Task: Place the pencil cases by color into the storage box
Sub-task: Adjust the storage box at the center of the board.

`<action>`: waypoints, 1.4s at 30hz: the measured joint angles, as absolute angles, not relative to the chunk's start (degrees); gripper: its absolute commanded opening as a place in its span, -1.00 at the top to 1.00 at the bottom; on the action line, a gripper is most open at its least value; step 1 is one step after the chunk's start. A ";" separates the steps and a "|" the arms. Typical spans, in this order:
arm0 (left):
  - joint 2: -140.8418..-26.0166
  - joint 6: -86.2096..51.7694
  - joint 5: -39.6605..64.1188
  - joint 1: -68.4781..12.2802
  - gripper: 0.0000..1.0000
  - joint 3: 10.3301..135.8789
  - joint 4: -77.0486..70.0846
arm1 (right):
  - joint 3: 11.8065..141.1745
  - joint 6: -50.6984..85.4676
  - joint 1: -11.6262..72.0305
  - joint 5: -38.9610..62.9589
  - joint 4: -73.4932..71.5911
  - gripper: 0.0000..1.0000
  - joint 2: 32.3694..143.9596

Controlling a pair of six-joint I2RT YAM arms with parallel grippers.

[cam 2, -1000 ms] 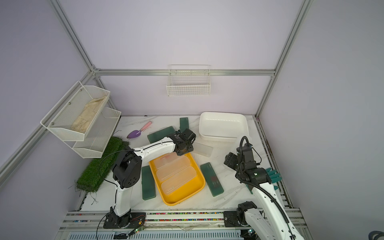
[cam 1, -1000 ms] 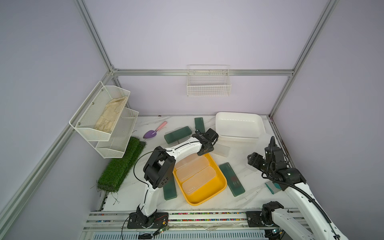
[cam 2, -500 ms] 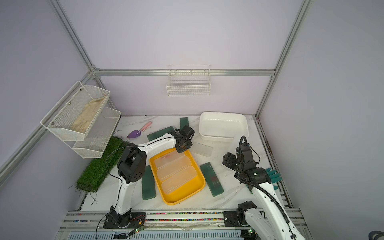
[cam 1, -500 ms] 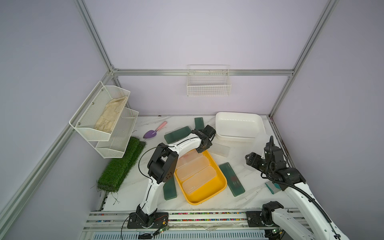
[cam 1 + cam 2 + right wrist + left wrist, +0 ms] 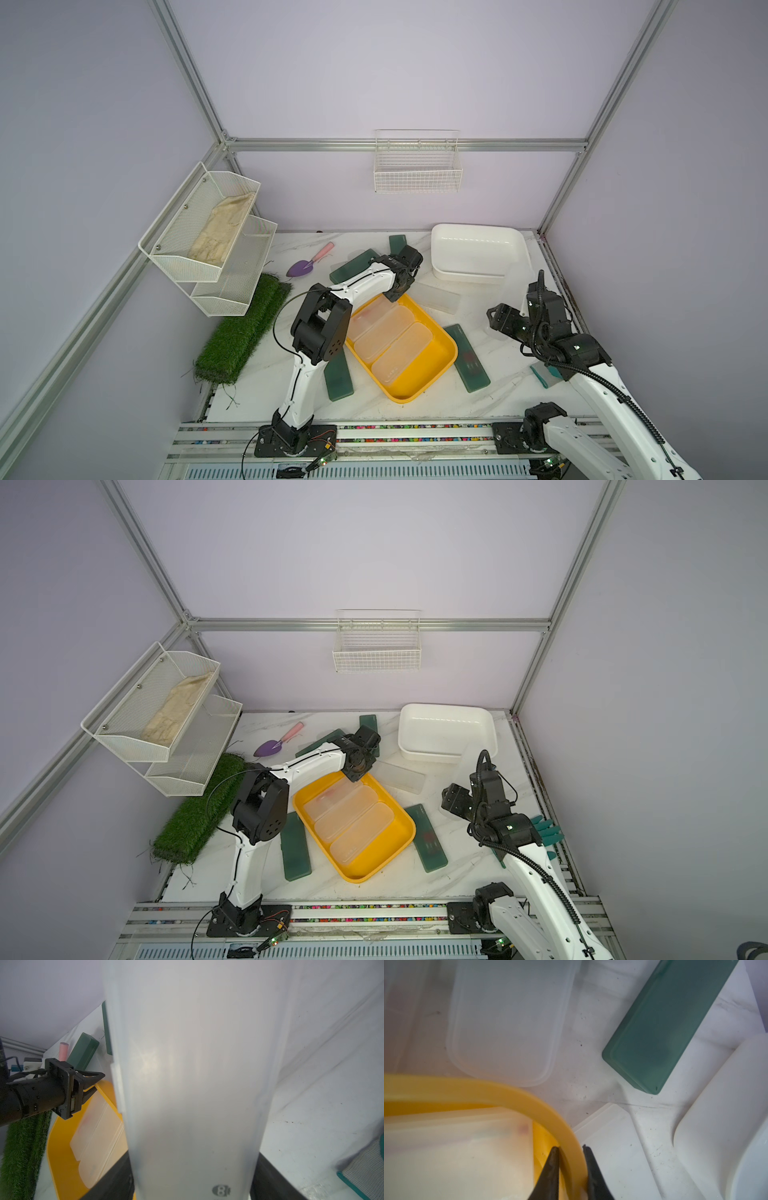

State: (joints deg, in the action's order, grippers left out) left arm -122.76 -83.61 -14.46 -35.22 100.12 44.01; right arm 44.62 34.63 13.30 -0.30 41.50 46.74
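Note:
The yellow storage box sits mid-table with three frosted clear pencil cases side by side in it. My left gripper is shut on the box's far corner rim, one finger inside and one outside. My right gripper is shut on another frosted clear pencil case, held up at the right of the table. Clear cases lie flat behind the box. Dark green cases lie in both top views: two at the back, one left of the box, one right of it.
A white tub stands at the back right. A purple trowel lies at the back left, near a grass mat and a wire rack. A teal glove lies under my right arm.
My left gripper has come down a little toward the box and closed on its far rim. The right arm has barely moved.

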 measured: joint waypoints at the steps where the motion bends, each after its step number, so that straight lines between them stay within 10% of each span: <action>1: -122.63 -84.82 -14.92 -35.09 0.75 100.12 44.36 | 44.62 34.61 13.39 -0.25 41.47 -0.13 46.85; 15: -118.58 -105.82 -17.50 -33.71 0.73 93.65 45.91 | 45.58 34.92 18.96 -0.71 41.12 -0.13 50.24; 26: -118.17 -112.49 -15.88 -33.78 -0.96 92.58 37.63 | 48.36 38.72 31.75 -5.72 40.32 -0.14 56.47; 42: -107.61 -83.77 -18.17 -34.26 -1.00 89.71 30.50 | 54.48 47.72 47.57 -12.23 44.29 -0.13 67.68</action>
State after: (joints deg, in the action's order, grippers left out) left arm -107.61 -83.77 -18.17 -34.26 89.71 30.50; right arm 54.48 47.72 47.57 -12.23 44.29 67.68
